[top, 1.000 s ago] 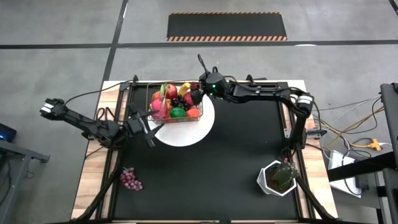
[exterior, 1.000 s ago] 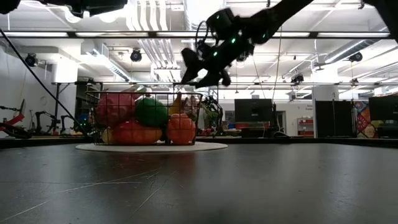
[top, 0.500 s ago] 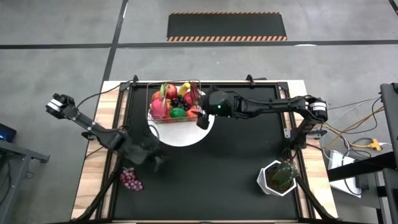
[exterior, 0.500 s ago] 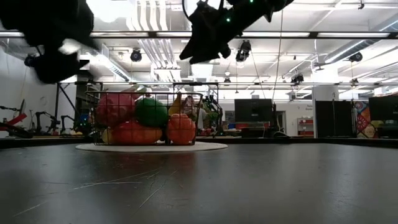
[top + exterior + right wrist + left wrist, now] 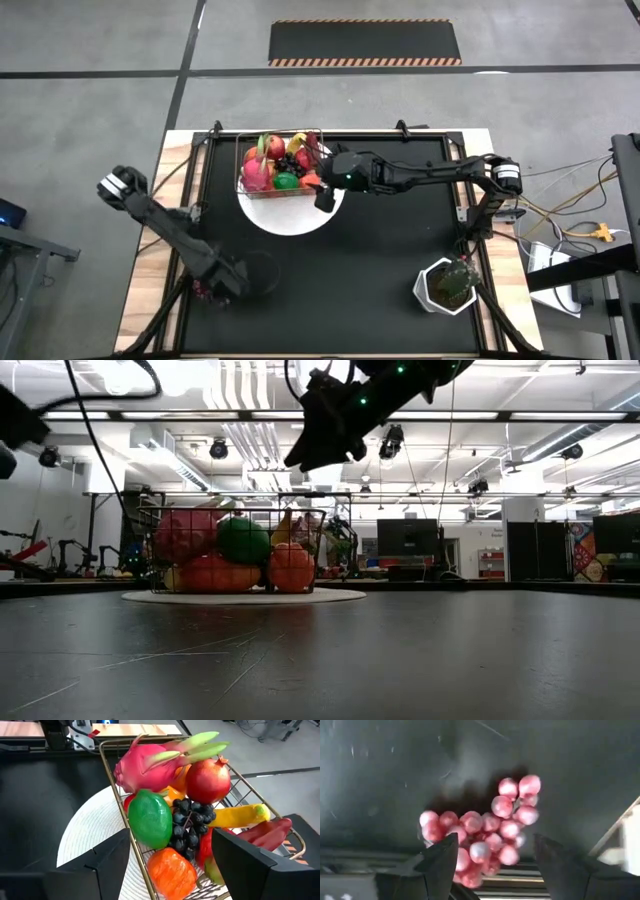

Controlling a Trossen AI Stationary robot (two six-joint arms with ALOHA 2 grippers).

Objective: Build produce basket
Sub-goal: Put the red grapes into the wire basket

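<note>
Hidden: grapes [image 5: 490,832] mostly covered by left arm in high view.
Left gripper [image 5: 492,862]: spread wide above grapes.
Right gripper [image 5: 167,865]: wide, empty, beside basket [image 5: 281,164].

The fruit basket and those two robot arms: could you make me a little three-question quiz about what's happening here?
1. True or false: the basket stands on the white plate.
2. Which hand hangs over the loose pink grapes? A) left hand B) right hand
3. Fill in: in the right wrist view, the big green fruit lies beside a bunch of ____ grapes.

Key: 1 true. 2 A; its fingers are open on either side of the bunch. 3 dark; the right hand waits open by the basket.
</note>
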